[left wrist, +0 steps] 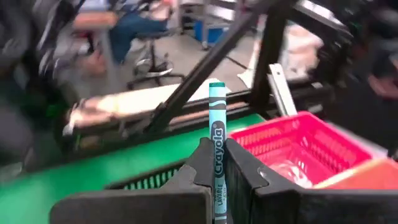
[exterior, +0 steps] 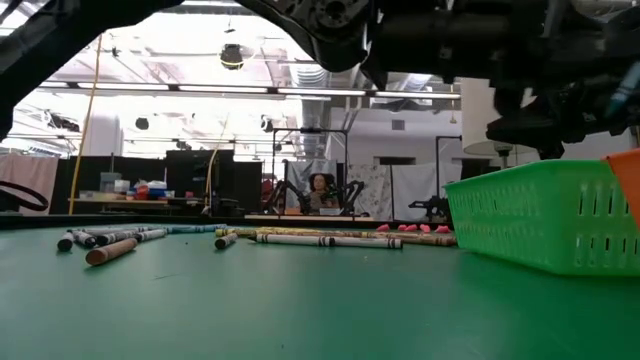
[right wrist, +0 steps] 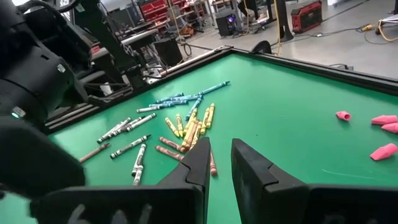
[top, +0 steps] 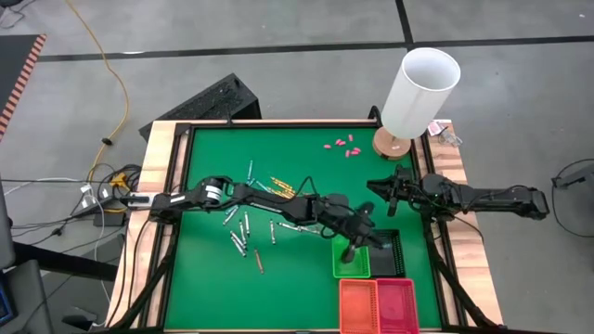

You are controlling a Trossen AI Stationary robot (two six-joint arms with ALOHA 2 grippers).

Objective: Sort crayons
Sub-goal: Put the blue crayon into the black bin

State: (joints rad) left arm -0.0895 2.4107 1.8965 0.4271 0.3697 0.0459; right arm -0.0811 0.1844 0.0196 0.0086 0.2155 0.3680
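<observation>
Left tool (left wrist: 216, 168) pinching teal crayon (left wrist: 216, 134) (upright) — above black basket (top: 352, 264) | right tool (right wrist: 217, 165) spread

The left arm reaches from the table's left edge far across toward the right, its wrist held so that the left gripper (top: 347, 253) points nearly level, well above the table's front right part. Its two dark fingers (left wrist: 239, 171) are pressed together on a light blue crayon (left wrist: 216, 146) (held upright between them). The right arm comes in from the table's right edge and waits there, and the right gripper (right wrist: 221, 163) has its fingers parted, with nothing between them.
</observation>
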